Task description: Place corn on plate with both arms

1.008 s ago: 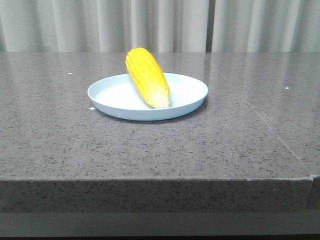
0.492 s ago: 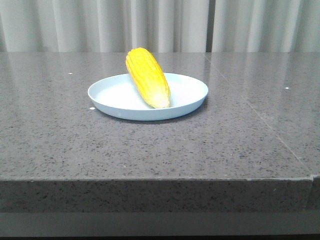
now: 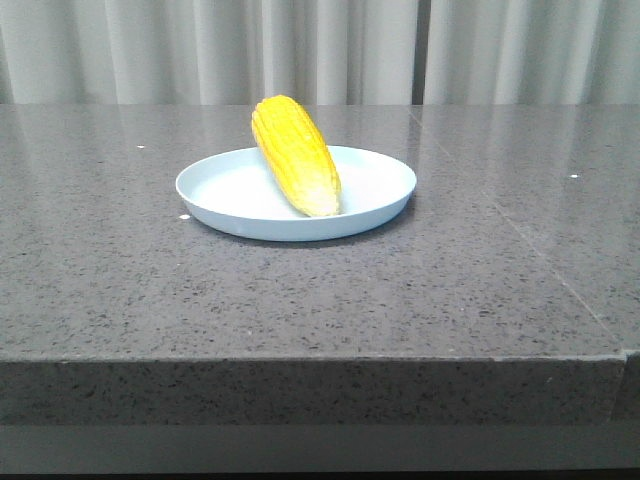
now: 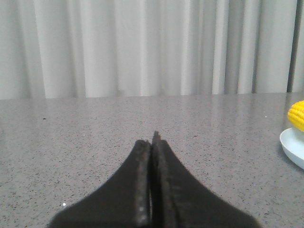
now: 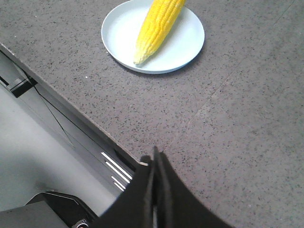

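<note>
The yellow corn [image 3: 296,154] lies on the pale blue plate [image 3: 380,195] in the middle of the grey stone table, its pale tip toward the front. In the right wrist view the corn [image 5: 156,28] rests slantwise across the plate [image 5: 187,45]. Only an edge of the plate [image 4: 292,147] and a bit of corn [image 4: 297,115] show in the left wrist view. My left gripper [image 4: 153,142] is shut with nothing in it, high over the table and well away from the plate. My right gripper [image 5: 155,159] is shut and empty, above the table's front edge. Neither arm appears in the front view.
The grey speckled table [image 3: 150,280] has a seam [image 3: 520,240] running back on the right. Pale curtains [image 3: 320,50] hang behind it. Below the table's front edge the right wrist view shows a floor and dark equipment [image 5: 52,209].
</note>
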`<state>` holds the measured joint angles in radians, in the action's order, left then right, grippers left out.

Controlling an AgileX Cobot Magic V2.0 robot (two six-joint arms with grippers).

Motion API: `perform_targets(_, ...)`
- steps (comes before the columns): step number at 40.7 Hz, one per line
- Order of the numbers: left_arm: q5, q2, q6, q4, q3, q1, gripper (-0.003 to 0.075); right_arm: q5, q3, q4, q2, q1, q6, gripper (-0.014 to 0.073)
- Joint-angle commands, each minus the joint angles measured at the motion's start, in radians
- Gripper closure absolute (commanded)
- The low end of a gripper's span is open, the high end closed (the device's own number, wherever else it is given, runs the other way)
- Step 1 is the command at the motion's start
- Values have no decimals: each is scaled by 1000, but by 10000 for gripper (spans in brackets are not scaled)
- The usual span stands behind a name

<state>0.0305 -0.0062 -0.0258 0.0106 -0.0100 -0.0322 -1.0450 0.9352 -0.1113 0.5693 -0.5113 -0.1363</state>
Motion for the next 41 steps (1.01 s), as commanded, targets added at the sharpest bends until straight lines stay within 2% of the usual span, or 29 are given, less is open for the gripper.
perform_targets(1, 82, -16, -1, -11, -21, -6, 741, 89, -7, 13, -17, 5, -5, 662)
perform_targets(7, 82, -16, -1, -11, -21, -6, 741, 310, -138, 40, -119, 136, -5, 662)
perform_targets(12, 82, -16, -1, -11, -21, -6, 741, 571, -333, 40, -237, 271, -5, 662)
perform_targets(22, 82, -16, -1, -11, -21, -6, 741, 957, -669, 28, -451, 469, -4, 662)
perform_targets(27, 82, -16, -1, -11, -21, -6, 741, 1071, -789, 2, -514, 529, -4, 662)
perform_targets(35, 82, -16, -1, -11, -21, -6, 741, 1211, -936, -5, -599, 533, -4, 662)
perform_targets(41, 82, -16, -1, -11, -21, -6, 741, 1186, -940, -7, -593, 533, -4, 662)
